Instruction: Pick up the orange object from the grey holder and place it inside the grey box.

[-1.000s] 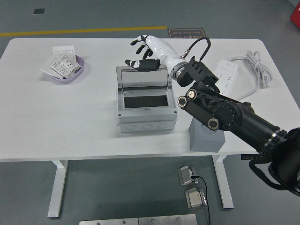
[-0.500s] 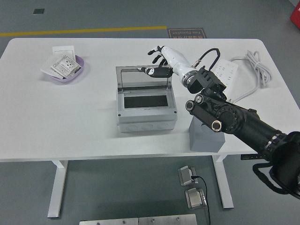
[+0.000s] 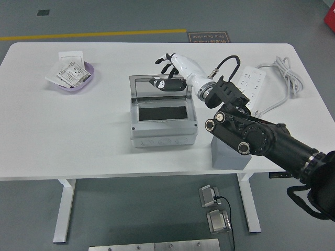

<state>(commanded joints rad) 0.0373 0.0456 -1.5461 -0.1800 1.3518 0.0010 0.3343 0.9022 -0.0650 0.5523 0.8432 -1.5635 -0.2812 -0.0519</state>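
Observation:
The grey box [image 3: 163, 130] stands at the table's middle with its clear lid [image 3: 141, 89] raised at the back; its inside looks dark. My right hand [image 3: 165, 73], white with black fingers, hovers over the lid's top right edge. Its fingers are spread and hold nothing. The grey holder [image 3: 228, 156] stands to the right of the box near the front edge, partly hidden by my right arm [image 3: 256, 137]. No orange object shows on the holder, in the hand or in the box. The left arm is out of view.
A purple bowl [image 3: 73, 78] of packets and a white card [image 3: 70, 55] sit at the back left. A white power strip [image 3: 251, 81] with its cable [image 3: 285, 70] lies at the back right, behind my arm.
The right hand swung right along the lid's top edge, then came back a little left and lower. It stays spread and holds nothing. The box has not moved.

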